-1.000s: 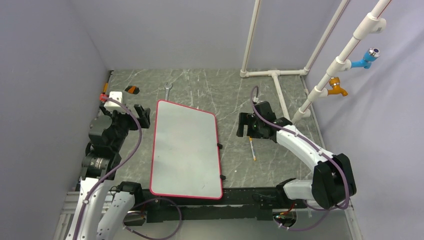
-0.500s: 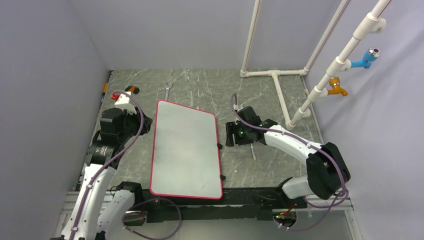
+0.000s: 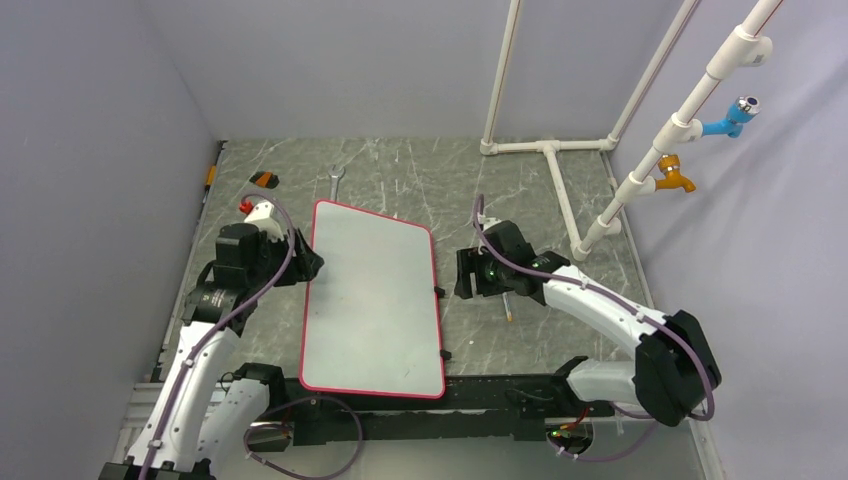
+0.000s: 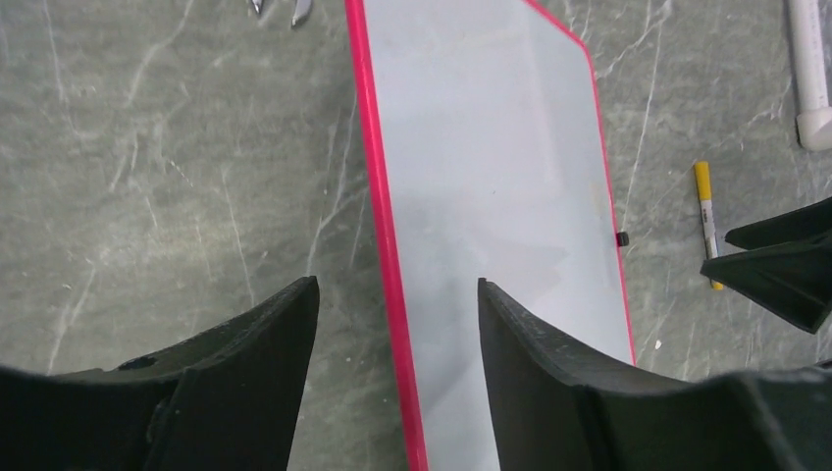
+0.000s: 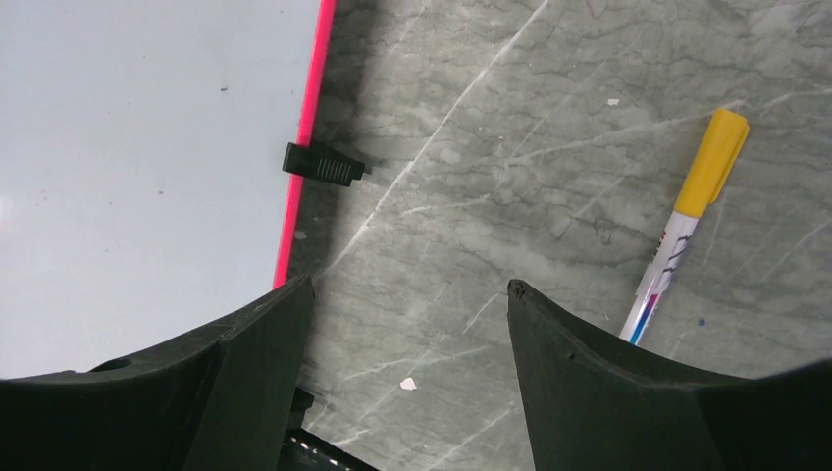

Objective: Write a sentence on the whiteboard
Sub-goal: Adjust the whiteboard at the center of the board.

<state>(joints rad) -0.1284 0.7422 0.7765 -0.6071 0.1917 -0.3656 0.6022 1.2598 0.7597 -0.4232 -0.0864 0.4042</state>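
I am seeing the whiteboard (image 3: 370, 310) lying flat on the table (image 3: 420, 175) between the arms, plain white with a red rim and a black clip (image 5: 322, 163). The left gripper (image 4: 397, 287) and right gripper (image 5: 407, 289) are standing wide, holding nothing. I am not managing to read the print on the marker (image 5: 682, 231).

Plain lavender-grey walls (image 3: 350, 60) on the left, far and right sides. Tabletop (image 3: 420, 180) is grey-green marble pattern with white veins. White pipe frame (image 3: 548, 148) far right, carrying a blue tap (image 3: 730, 117) and an orange tap (image 3: 672, 178). Light even, shadows soft.
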